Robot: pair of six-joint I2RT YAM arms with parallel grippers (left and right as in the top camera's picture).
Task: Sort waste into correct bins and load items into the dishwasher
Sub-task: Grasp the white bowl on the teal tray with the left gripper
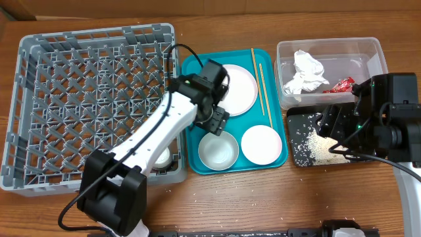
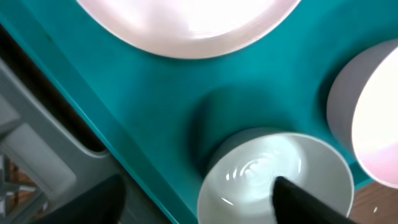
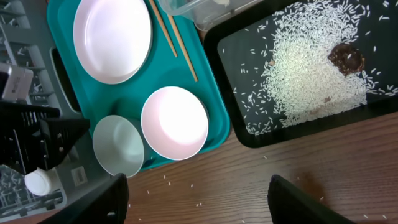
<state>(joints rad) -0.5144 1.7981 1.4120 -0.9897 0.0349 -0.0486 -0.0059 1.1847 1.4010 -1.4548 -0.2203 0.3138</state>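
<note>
Overhead: napkin (image 1: 304,72) and wrapper (image 1: 343,84) in clear tub (image 1: 371,49); rice (image 1: 322,145) and scrap (image 3: 345,56) in black tray (image 1: 302,118); cup (image 1: 162,158) in rack (image 1: 79,99). You still have plate (image 1: 237,89), small bowl (image 1: 218,149), wide bowl (image 1: 261,143) and chopsticks (image 1: 261,85) on teal tray (image 1: 197,66). Left gripper (image 2: 198,190) wide, empty, straddling small bowl's rim. Right gripper (image 3: 199,186) wide, empty, near black tray.

Glossy white bowl (image 2: 255,165), smooth teal plastic tray (image 2: 155,112), grey plastic rack (image 1: 99,31), wooden table (image 1: 263,204)

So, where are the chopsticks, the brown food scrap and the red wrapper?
chopsticks (image 3: 182,50): right wrist view, middle of one stick.
brown food scrap (image 3: 346,57): right wrist view, its centre.
red wrapper (image 1: 343,85): overhead view, its centre.
</note>
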